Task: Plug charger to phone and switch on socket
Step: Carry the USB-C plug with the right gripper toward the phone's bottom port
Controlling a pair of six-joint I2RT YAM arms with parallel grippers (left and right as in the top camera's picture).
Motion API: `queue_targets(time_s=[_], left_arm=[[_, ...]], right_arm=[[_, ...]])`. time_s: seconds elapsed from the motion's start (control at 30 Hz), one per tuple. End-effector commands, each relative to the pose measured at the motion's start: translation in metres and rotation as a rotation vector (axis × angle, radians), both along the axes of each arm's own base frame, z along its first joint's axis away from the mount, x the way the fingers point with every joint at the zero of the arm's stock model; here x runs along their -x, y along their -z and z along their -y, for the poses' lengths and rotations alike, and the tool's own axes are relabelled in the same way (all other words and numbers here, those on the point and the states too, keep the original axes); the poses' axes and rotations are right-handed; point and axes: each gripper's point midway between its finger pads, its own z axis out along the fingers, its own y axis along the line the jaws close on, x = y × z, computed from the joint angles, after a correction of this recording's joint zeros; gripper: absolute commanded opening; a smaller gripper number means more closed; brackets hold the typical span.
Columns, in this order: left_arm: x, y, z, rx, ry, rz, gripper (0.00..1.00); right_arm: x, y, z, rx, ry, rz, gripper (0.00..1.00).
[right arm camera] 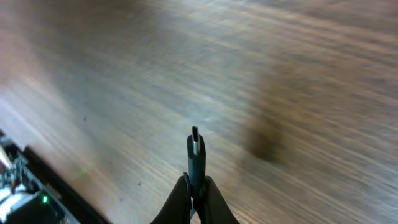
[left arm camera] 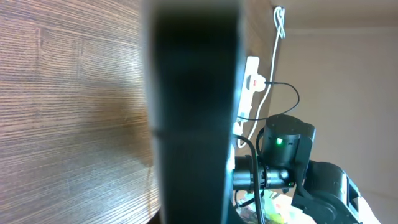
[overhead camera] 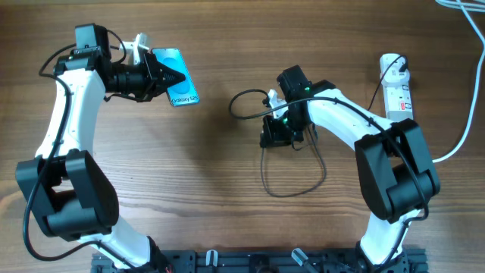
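My left gripper (overhead camera: 173,78) is shut on the phone (overhead camera: 180,83), a blue-lit screen with "Galaxy S25" text, held at the far left. In the left wrist view the phone (left arm camera: 193,106) fills the middle as a dark upright slab. My right gripper (overhead camera: 274,130) is shut on the charger's connector end (right arm camera: 196,155); the metal tip (right arm camera: 194,134) points down toward the table. The dark cable (overhead camera: 292,178) loops on the table below and runs to the white adapter (overhead camera: 399,70) plugged into the socket (overhead camera: 398,95), whose red switch (left arm camera: 254,81) shows in the left wrist view.
The thick white cord (overhead camera: 464,129) curves off the socket along the right edge. Bare wooden table (overhead camera: 212,174) lies between the two arms. A black rail (overhead camera: 250,262) runs along the front edge.
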Motion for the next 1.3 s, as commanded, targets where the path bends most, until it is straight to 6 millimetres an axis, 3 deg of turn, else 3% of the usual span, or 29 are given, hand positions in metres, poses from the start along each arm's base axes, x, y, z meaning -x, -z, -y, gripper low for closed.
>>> queue_targets(time_s=[0.0,0.13,0.23,0.33,0.77,0.93,1.03,1.13,1.27], left_arm=[[-0.002,-0.008,0.001,0.027,0.031,0.055,0.04],[-0.003,-0.009,0.001,0.027,0.032,0.058,0.04],[-0.001,-0.015,0.005,0.066,0.057,0.086,0.04],[0.004,-0.042,0.019,0.204,0.153,0.214,0.04],[0.013,-0.079,0.028,0.344,0.208,0.318,0.04],[0.018,-0.095,0.031,0.436,0.231,0.339,0.04],[0.021,-0.101,0.033,0.479,0.242,0.341,0.04],[0.023,-0.102,0.038,0.482,0.257,0.342,0.04],[0.028,-0.101,0.048,0.492,0.276,0.316,0.04]], right_arm=[[0.008,0.001,-0.007,-0.054,-0.063,-0.004,0.04],[0.009,-0.005,-0.016,-0.124,-0.109,0.016,0.04],[0.021,-0.030,-0.037,-0.343,-0.213,0.023,0.04],[0.031,-0.058,-0.052,-0.556,-0.297,0.045,0.04],[0.043,-0.144,-0.069,-1.076,-0.335,0.042,0.04],[0.048,-0.157,-0.072,-1.086,-0.353,0.042,0.04],[0.043,-0.158,-0.074,-0.985,-0.352,0.061,0.04],[0.042,-0.183,-0.074,-0.972,-0.387,0.153,0.05],[0.042,-0.199,-0.074,-0.852,-0.382,0.245,0.05]])
